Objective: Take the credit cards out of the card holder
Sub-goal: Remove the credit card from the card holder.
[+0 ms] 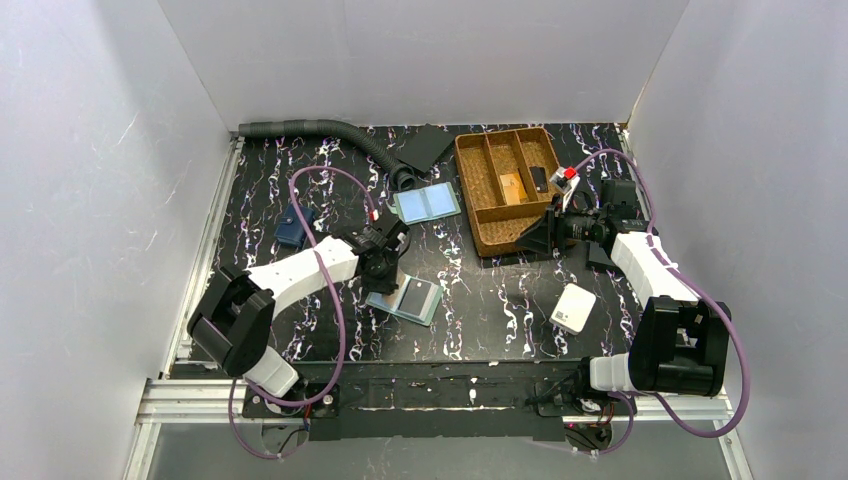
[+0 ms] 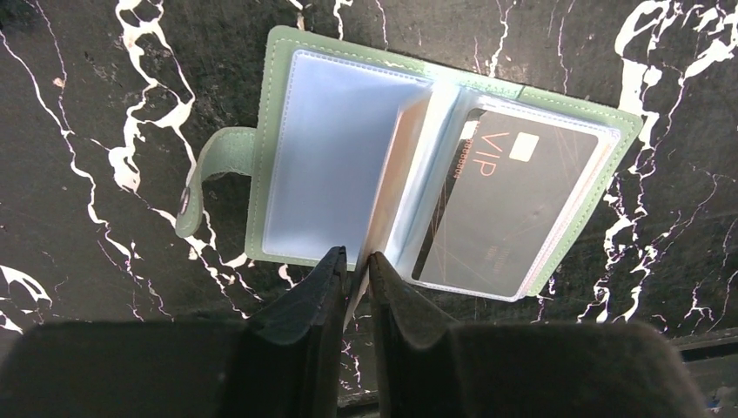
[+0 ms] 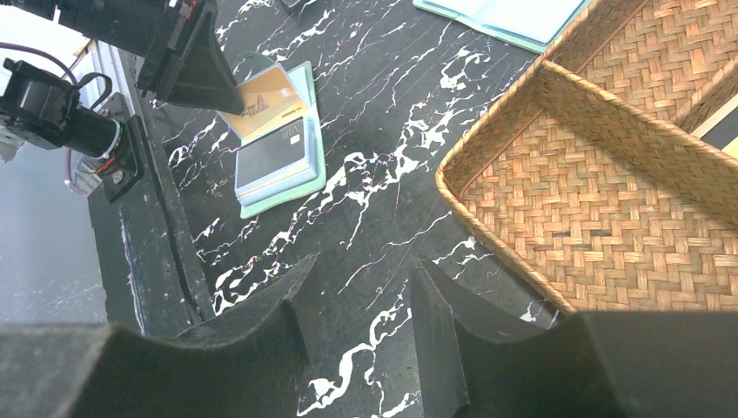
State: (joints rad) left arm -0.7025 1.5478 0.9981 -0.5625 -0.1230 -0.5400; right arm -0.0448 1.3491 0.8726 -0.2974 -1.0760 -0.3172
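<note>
The card holder lies open on the black marbled table, green-edged with a snap tab at its left. A black credit card marked VIP sits in its right clear sleeve. My left gripper is shut on the near edge of a thin orange-tan credit card that stands up from the holder's middle; whether the card is bare or inside its sleeve I cannot tell. My right gripper hangs open and holds nothing over bare table beside the wicker tray, far from the holder.
A wicker tray with compartments stands at the back right, its rim close to my right fingers. A second holder with pale-blue panels lies left of it. A white box, a blue object and a grey hose lie around.
</note>
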